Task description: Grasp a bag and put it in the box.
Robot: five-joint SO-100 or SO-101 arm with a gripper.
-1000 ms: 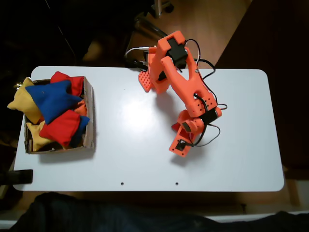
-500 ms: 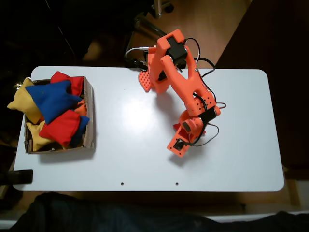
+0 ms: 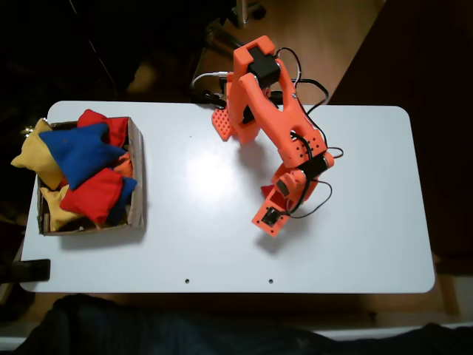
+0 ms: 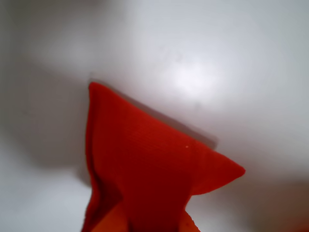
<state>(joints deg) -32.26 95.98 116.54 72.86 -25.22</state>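
White bench [image 3: 369, 251] spans the fixed view; brown box [image 3: 137, 166] at left, heaped with beanbags. Orange arm right of centre, hand [image 3: 272, 198] pointing down, closing on the red bag [image 4: 145, 179], which lies on the bench in the wrist view. Bag: soft cloth, pointed corners, likely light and slumping; pinching mid-body looks best.

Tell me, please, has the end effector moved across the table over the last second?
Yes. In the fixed view the end effector has drifted slightly left, toward the box, and a little up the picture, judged against the two small holes in the table.
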